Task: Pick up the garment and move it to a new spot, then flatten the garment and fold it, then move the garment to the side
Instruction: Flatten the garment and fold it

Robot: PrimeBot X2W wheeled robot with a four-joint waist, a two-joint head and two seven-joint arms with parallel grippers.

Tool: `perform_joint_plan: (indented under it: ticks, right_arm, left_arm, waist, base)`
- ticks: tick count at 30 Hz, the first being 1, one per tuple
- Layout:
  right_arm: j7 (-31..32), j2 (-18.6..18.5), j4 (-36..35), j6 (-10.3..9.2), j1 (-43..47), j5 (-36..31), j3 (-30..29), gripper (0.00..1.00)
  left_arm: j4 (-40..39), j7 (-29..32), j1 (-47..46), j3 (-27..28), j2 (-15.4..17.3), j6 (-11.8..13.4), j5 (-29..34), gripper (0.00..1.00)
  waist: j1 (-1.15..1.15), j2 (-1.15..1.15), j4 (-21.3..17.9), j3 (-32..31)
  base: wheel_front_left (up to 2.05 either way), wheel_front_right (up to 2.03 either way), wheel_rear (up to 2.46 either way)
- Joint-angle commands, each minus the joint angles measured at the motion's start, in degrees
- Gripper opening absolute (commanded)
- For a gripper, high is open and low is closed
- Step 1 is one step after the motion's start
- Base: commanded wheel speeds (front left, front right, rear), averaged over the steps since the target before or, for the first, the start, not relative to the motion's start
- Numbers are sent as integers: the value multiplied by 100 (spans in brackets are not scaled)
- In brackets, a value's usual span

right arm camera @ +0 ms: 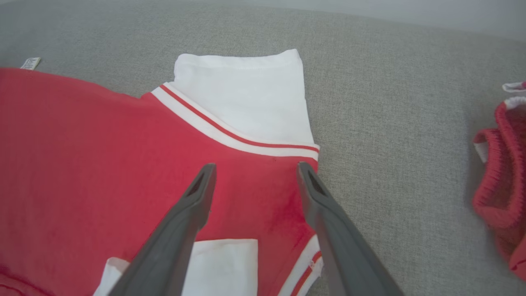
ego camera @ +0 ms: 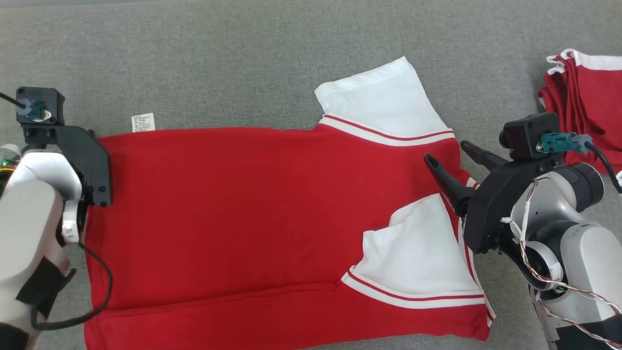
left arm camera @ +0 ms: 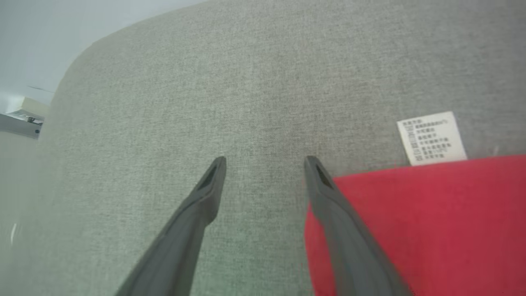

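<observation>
On the grey cushion (ego camera: pixel 243 58), the red garment (ego camera: pixel 233 209) lies spread flat, near sleeve (ego camera: pixel 418 253) tucked over the body, far sleeve (ego camera: pixel 384 99) sticking out. Both grippers are spread and empty: left gripper (left arm camera: pixel 265 162) is at the hem corner near the care label (left arm camera: pixel 431 137), one finger over cloth and one over bare cushion; right gripper (right arm camera: pixel 254 168) is over the shoulder between the sleeves. Risk: left pinches only the very edge or top layer and slips mid-fold, skewing it, and right drags the tucked sleeve back out.
</observation>
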Motion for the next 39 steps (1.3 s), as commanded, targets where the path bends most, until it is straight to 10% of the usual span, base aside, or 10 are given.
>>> perform_joint_plan:
  ticks: [1, 20, 25, 37, 39]
  right_arm:
    - [11, -9, -1, -14, 89, -17, -6, 100]
    - [81, -9, -85, -14, 228, -28, -155, 100]
    - [127, 1, -127, -15, 178, -32, -108, 100]
    - [176, -33, -127, -14, 169, -33, -12, 100]
    - [178, -32, -133, -14, 123, -25, 14, 100]
  left_arm:
    - [-67, 6, 31, 11, -38, 45, -25, 100]
    - [-856, 953, 279, 48, 200, 97, -488, 100]
    - [-957, 1188, 313, -17, 281, 180, -438, 81]
    - [-777, 1176, 128, -180, 325, 110, -313, 80]
    - [-725, 1144, 100, -207, 305, 57, -301, 64]
  waist:
    - [0, 0, 24, -43]
    - [0, 0, 19, -189]
    - [0, 0, -50, -122]
    - [0, 0, -88, -83]
    - [0, 0, -100, -62]
  base:
    - [0, 0, 0]
    - [0, 0, 0]
    - [0, 0, 0]
    - [0, 0, 0]
    - [0, 0, 0]
